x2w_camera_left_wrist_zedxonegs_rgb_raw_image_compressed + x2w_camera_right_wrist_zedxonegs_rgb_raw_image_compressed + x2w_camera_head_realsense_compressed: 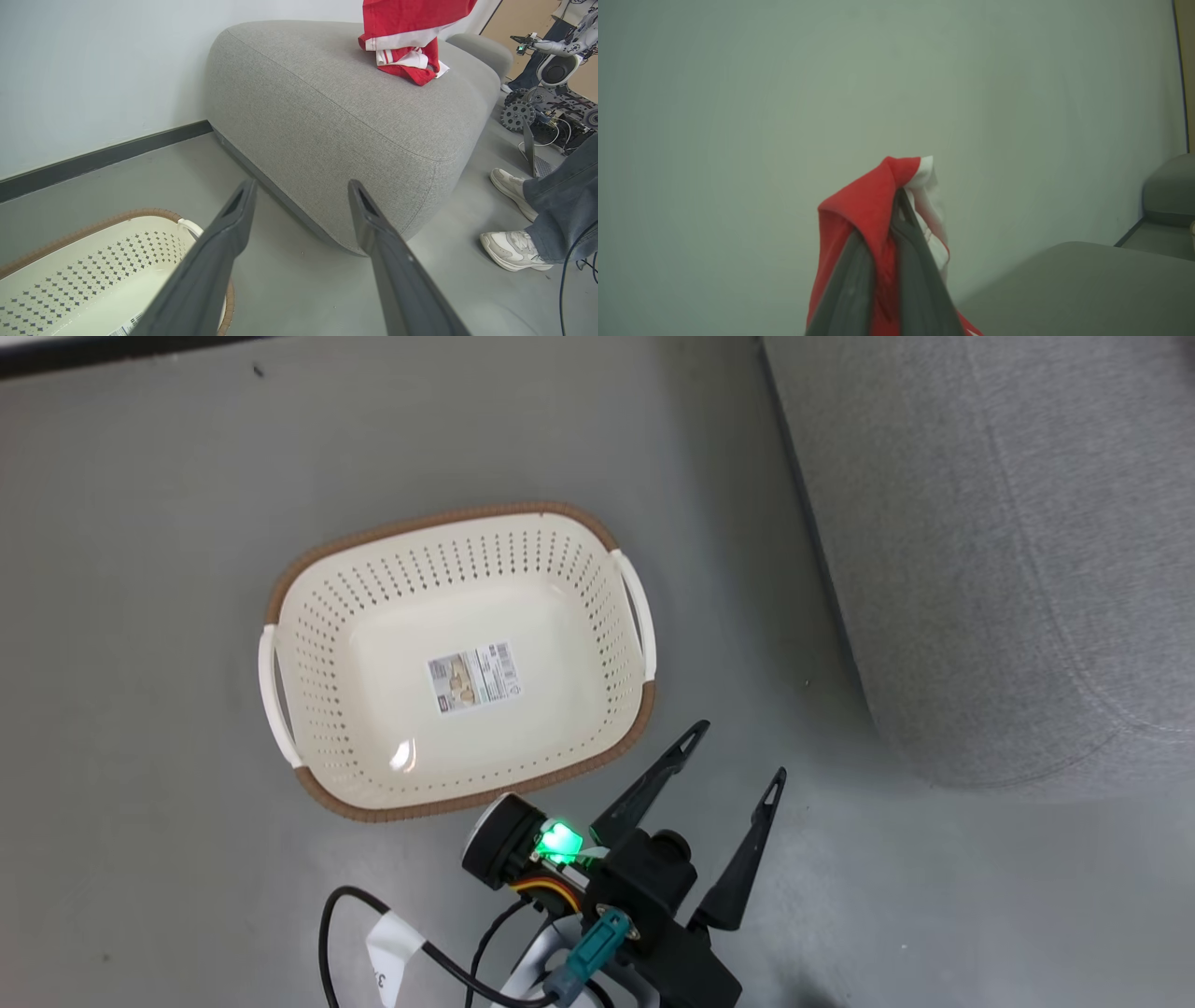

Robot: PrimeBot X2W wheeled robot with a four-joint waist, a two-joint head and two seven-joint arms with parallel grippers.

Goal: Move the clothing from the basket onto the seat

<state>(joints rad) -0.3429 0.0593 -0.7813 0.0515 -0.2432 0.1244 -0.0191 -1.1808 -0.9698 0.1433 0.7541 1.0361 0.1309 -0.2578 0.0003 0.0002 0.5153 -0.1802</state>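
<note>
Above the seat (327, 116), the right gripper (880, 214) pinches the clothing (850, 210) (lower folds resting on it), the left gripper (302, 186) spread wide beside the basket (93, 261).

Head cam: high up, steep look down at floor (140, 803) beside seat (1008, 569), basket (448, 518) mid-frame. L wrist cam: low by basket, facing seat's side, close. R wrist cam: up by seat top, facing wall (738, 93). L+R share seat top, clothing (864, 214); head+L share basket, seat corner.
</note>
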